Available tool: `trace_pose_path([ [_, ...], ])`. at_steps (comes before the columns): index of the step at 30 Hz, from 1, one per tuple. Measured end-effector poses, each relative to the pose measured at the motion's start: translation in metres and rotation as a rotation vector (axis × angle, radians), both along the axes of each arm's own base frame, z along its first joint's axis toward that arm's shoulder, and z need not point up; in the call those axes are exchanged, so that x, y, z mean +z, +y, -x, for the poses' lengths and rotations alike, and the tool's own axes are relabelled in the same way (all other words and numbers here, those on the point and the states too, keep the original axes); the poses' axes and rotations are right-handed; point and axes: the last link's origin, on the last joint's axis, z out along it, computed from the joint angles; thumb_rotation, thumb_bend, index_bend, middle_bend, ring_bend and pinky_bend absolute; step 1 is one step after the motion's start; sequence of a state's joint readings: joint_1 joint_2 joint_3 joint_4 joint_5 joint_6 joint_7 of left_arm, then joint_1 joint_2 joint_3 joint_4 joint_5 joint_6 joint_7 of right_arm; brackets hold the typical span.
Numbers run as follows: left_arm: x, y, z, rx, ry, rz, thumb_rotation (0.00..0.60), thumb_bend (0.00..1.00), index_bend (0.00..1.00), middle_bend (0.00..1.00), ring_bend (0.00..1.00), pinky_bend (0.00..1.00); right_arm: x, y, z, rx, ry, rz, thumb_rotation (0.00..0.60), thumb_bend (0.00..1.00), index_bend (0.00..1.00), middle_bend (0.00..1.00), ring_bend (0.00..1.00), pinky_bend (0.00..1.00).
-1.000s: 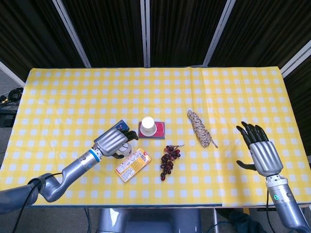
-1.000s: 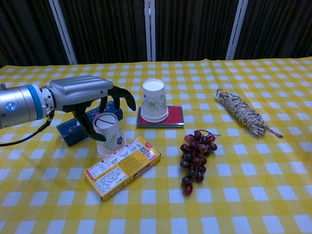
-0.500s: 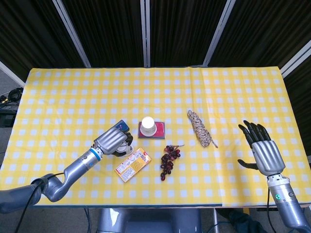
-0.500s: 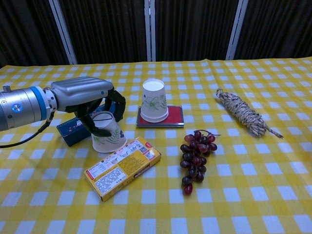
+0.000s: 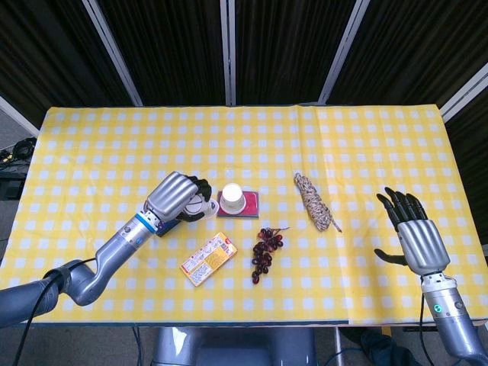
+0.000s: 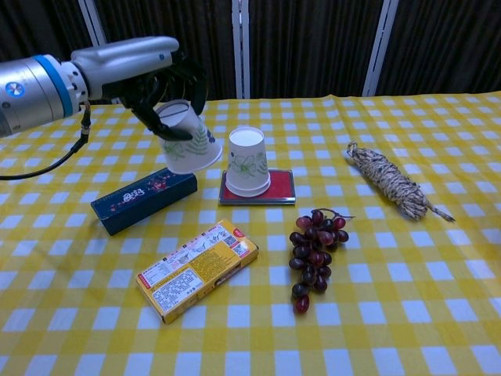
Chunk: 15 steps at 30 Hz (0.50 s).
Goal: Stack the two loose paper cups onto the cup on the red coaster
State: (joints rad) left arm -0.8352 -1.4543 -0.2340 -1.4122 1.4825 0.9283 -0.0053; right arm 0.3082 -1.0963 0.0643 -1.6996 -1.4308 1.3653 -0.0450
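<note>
- The loose paper cup [image 6: 185, 138], printed with green leaves, hangs upside down and tilted in the air, its mouth slanting down toward the right, to the left of and a little above the target.
- The left hand [image 6: 149, 74] has its dark fingers [image 6: 145, 110] curled round the closed base end of that cup; it holds nothing else.
- The target paper cup [image 6: 248, 161] stands inverted on the red coaster [image 6: 280, 186], near the middle of the bench [image 6: 438, 282].
- The coming move turns on this: the held cup's long axis leans, while the target's is upright, so the cup probably has to be carried right and levelled until its mouth sits over the target's top.
- Only one loose cup is visible; a second cannot be made out.
- The right hand [image 5: 413, 236] is well apart at the bench's right edge, fingers spread, holding nothing, so the left is far nearer.
- A dark blue box [image 6: 143, 201] lies just below the held cup.
</note>
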Motion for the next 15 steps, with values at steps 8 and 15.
trace_pose_path([
  [8, 0.016, 0.024, -0.039, -0.004, -0.042, -0.029, 0.600, 0.28, 0.54, 0.48, 0.54, 0.65, 0.003, -0.001, 0.002, -0.008, -0.005, 0.009, 0.600, 0.00, 0.00, 0.00, 0.00, 0.00],
  [15, 0.008, 0.035, -0.062, 0.000, -0.018, -0.016, 0.600, 0.28, 0.53, 0.48, 0.53, 0.65, 0.007, -0.001, 0.003, -0.012, -0.013, 0.024, 0.600, 0.00, 0.00, 0.00, 0.00, 0.00],
])
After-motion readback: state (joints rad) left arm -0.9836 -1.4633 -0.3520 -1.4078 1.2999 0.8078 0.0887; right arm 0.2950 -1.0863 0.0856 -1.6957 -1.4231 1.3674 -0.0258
